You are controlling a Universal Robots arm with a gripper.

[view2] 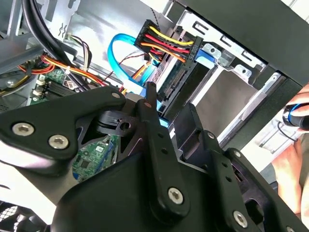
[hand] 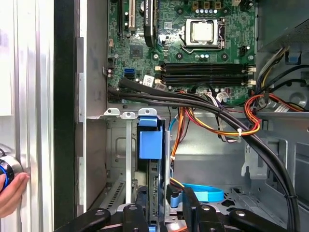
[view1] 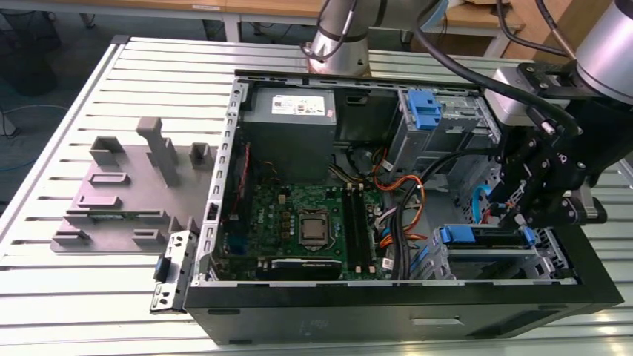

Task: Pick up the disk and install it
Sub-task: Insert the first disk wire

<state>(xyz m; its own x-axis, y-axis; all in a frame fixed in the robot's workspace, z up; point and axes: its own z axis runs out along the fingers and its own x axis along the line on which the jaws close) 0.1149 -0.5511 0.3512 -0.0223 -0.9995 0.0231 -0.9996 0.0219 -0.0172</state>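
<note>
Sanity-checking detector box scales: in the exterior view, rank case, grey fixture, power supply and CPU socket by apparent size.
1. Case
2. Grey fixture
3. Power supply
4. CPU socket
No near ties.

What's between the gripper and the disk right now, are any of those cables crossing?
Nothing visible. In the first wrist view the disk stands in the metal cage, directly ahead of the gripper. The orange wires and the blue cable run beside it, not across.

Workbench surroundings
Ribbed aluminium table (view1: 59,297) on a dark floor (view1: 74,30); wooden desks (view1: 267,7) stand behind it.
</note>
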